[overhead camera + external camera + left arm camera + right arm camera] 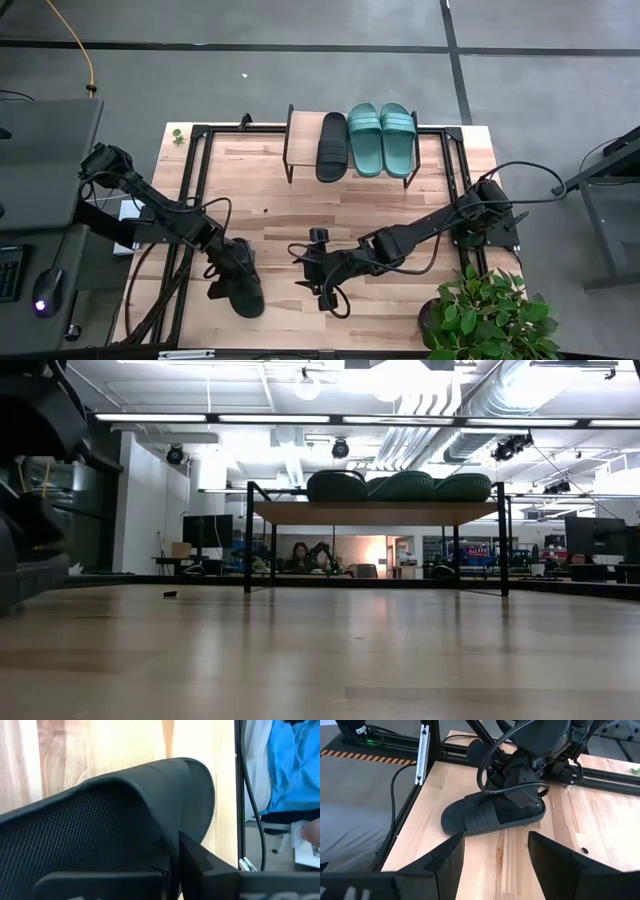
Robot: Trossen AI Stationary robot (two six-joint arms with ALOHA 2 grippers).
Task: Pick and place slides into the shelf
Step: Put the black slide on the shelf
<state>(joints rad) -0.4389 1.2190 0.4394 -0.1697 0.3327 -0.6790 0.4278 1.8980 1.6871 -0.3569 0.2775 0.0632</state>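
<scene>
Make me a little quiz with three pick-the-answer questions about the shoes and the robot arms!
1. Where is the black slide that is not on the shelf?
A. on the floor
B. on the table, at the left end effector
C. in the plant

2. How many slides are on the shelf?
A. three
B. one
C. five

3. How is the right end effector?
A. shut on a slide
B. open, holding nothing
C. out of sight

Answers:
1 B, the left end effector is shut on that slide's edge.
2 A, one black slide and two green slides lie on top.
3 B, its fingers stand wide apart over bare wood.
</scene>
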